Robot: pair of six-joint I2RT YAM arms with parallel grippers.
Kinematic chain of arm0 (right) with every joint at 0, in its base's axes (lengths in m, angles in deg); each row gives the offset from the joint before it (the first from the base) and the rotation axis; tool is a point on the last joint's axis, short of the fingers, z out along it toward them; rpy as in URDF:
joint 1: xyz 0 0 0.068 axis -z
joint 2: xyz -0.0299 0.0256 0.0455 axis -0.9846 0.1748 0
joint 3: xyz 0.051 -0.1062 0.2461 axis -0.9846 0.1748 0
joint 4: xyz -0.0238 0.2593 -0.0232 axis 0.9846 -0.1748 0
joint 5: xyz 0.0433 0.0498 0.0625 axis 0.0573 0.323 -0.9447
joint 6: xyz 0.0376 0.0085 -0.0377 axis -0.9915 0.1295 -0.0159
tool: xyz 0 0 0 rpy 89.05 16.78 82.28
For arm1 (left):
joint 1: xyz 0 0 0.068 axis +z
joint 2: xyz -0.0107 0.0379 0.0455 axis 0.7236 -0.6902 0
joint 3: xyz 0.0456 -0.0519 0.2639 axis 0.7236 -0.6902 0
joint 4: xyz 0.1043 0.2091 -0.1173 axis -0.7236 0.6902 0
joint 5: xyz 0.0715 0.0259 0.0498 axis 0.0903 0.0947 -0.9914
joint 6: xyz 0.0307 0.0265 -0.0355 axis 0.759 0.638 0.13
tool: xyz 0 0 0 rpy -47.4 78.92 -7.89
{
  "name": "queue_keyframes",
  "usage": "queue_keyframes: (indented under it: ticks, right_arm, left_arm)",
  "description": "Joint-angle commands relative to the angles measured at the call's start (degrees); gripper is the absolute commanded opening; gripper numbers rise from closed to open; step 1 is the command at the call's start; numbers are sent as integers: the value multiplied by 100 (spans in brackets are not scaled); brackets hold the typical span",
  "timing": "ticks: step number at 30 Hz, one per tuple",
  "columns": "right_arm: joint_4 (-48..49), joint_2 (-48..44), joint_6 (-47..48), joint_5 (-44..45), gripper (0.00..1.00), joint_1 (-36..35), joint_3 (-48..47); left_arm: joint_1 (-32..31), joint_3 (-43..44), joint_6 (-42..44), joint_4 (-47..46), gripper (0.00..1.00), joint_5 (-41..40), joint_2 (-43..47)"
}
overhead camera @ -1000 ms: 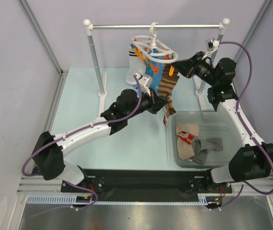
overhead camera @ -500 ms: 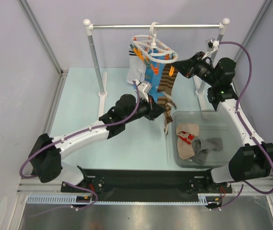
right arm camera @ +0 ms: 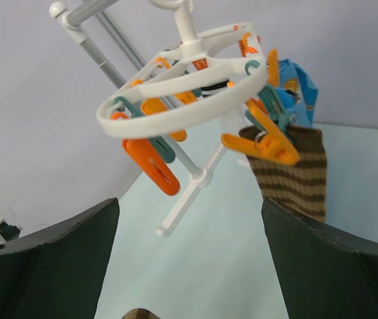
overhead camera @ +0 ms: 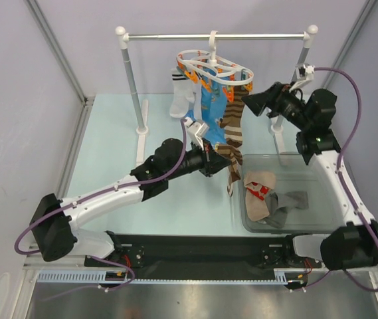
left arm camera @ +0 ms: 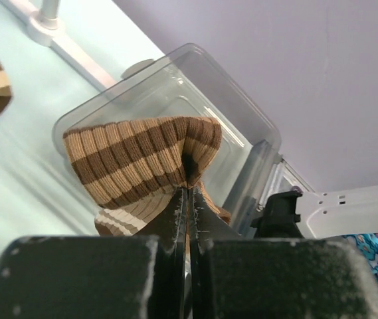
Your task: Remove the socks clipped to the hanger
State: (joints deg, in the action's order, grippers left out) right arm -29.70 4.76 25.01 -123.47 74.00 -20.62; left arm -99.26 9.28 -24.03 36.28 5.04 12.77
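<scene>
The white oval-ring hanger (overhead camera: 212, 65) (right arm camera: 182, 100) hangs by its hook from the rail, with orange clips dangling. One brown-and-cream striped sock (overhead camera: 234, 123) (right arm camera: 291, 179) is still clipped to it, beside a white sock with black stripes (overhead camera: 179, 100). My left gripper (overhead camera: 213, 161) (left arm camera: 189, 189) is shut on a second striped sock (overhead camera: 230, 173) (left arm camera: 142, 159), which hangs free below the hanger, by the bin's left wall. My right gripper (overhead camera: 250, 101) (right arm camera: 189, 203) is open, right of the hanger, touching nothing.
A blue cartoon-print cloth (overhead camera: 210, 109) hangs between the socks. The clear bin (overhead camera: 321, 193) at the right holds a beige sock with red marks (overhead camera: 258, 193) and a grey sock (overhead camera: 288, 203). The silver rail (overhead camera: 175, 36) stands on white-capped posts.
My right gripper let go of the clip, opened wide and drew back to the right. The hanger turned, its right end swinging back right. My left gripper pulled its striped sock down and toward me.
</scene>
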Motion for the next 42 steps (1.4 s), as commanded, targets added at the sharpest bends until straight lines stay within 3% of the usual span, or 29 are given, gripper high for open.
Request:
queue_keyframes:
  ticks: [1, 4, 10, 19, 22, 23, 24, 26, 29, 35, 42]
  right_arm:
    - [-958, -855, 148, 467, 96, 197, 80]
    - [-2066, -1556, 148, 1065, 100, 434, 80]
    - [-3088, -2508, 403, 1839, 100, 549, -515]
    - [-3178, -3150, 553, 2376, 100, 549, -790]
    - [-3161, -3133, 631, 2464, 100, 549, -667]
    - [-3178, -3133, 640, 2491, 100, 541, -658]
    - [-3187, -3115, 649, 2517, 100, 549, -623]
    - [-3117, -3107, 606, 2561, 100, 549, -544]
    - [-2801, -3071, 430, 2509, 100, 549, -237]
    - [-2020, -2598, 219, 2263, 100, 549, 501]
    - [-325, -1281, 851, 1235, 97, 523, 1117]
  left_arm:
    - [-211, 380, -43, -65, 0, -47, 183]
    - [-369, 521, -156, -152, 0, -48, 34]
    - [-800, 1398, -341, -451, 0, 93, -886]
    - [-1257, 3051, -657, -883, 0, 470, -2857]
    - [-1257, 3254, -824, -611, 29, 663, -3323]
    - [-1257, 3237, -825, -505, 45, 664, -3368]
    - [-1257, 3150, -808, -470, 51, 681, -3377]
    - [-1231, 3027, -676, -321, 67, 595, -3263]
    - [-1109, 2754, -404, -5, 76, 358, -2894]
    - [-503, 1850, -263, 452, 79, 339, -1788]
    - [517, -73, -166, 638, 79, -328, 75]
